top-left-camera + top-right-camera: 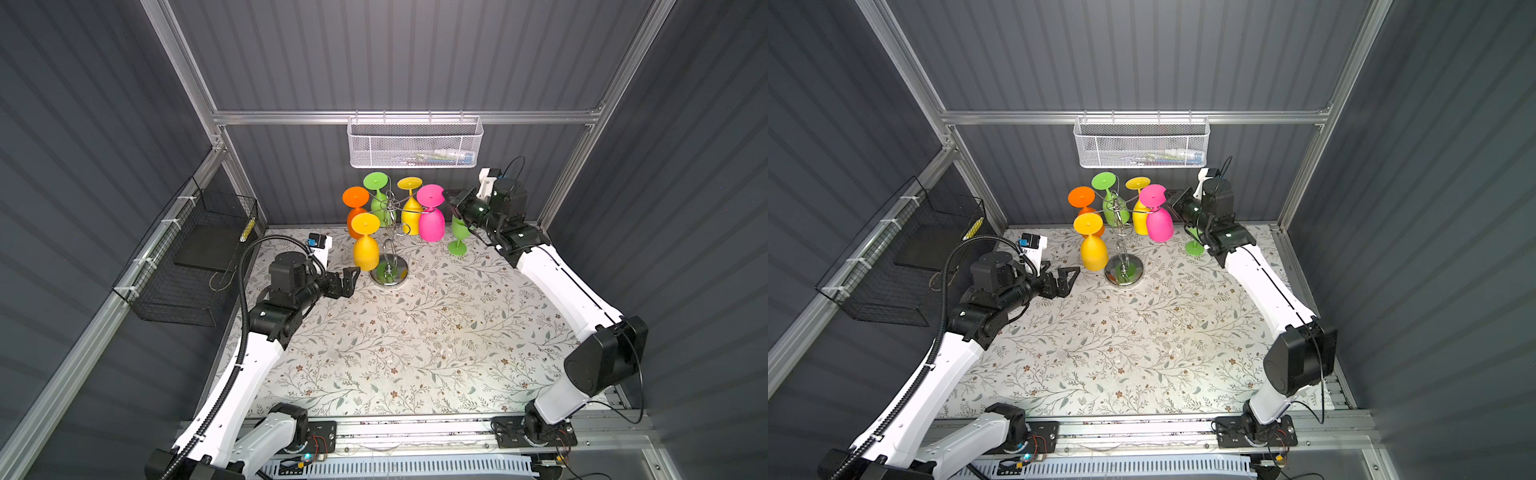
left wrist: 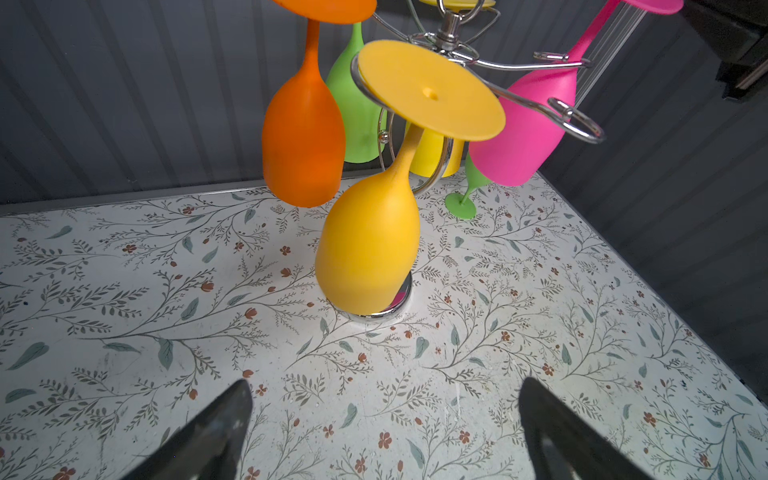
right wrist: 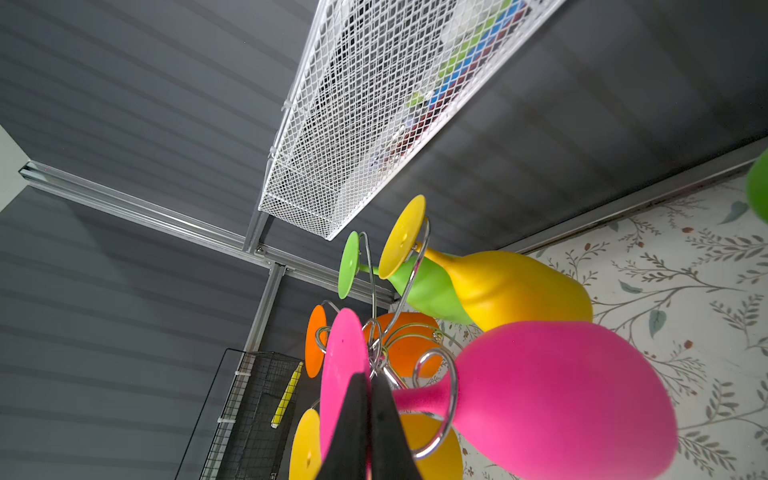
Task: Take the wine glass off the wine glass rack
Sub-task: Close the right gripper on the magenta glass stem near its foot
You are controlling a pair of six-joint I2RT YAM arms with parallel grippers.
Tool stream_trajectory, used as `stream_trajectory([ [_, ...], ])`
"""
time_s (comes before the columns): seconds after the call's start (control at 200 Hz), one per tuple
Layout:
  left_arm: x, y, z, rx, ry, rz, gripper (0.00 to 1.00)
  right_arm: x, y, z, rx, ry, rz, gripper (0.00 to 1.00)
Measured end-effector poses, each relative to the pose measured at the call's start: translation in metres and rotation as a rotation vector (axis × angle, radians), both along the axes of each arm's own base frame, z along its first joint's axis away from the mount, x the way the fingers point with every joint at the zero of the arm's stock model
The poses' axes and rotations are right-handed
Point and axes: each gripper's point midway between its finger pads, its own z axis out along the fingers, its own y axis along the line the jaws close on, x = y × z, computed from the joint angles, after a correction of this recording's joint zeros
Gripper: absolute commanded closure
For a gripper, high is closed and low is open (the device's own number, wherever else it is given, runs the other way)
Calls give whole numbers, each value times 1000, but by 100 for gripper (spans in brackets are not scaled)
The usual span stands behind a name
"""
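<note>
- Your right gripper [image 3: 368, 380]: fingers pressed together, tips at the foot of the pink glass [image 3: 561, 399]. You cannot tell whether they nip its rim. It is held high, probably to draw that foot out along its wire arm.
- Your left gripper [image 2: 386, 436]: spread wide, empty, well above the surface [image 2: 124, 291], facing the yellow glass [image 2: 370, 249]. It looks parked, ready to steady or receive.
- Rack [image 1: 389, 272]: upright at the back of the surface. It carries five, hung bowl-down by their feet in the curls, so each must leave sideways.
- Bare curl [image 2: 577, 120]: holds nothing.
- Green glass [image 1: 458, 237]: upright on the surface near your right arm, apart from the rack, so judged already off.
</note>
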Motion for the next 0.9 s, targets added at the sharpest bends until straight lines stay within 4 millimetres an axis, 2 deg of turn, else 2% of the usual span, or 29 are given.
stream_trajectory([
  [0.32,0,0,0,0,1,0,0,-5,7,-4,-15,8,14,100],
  [0.61,0,0,0,0,1,1,0,-13,28,-4,-26,2,56,100],
  [0.901,0,0,0,0,1,1,0,2,44,-12,-34,18,72,100],
])
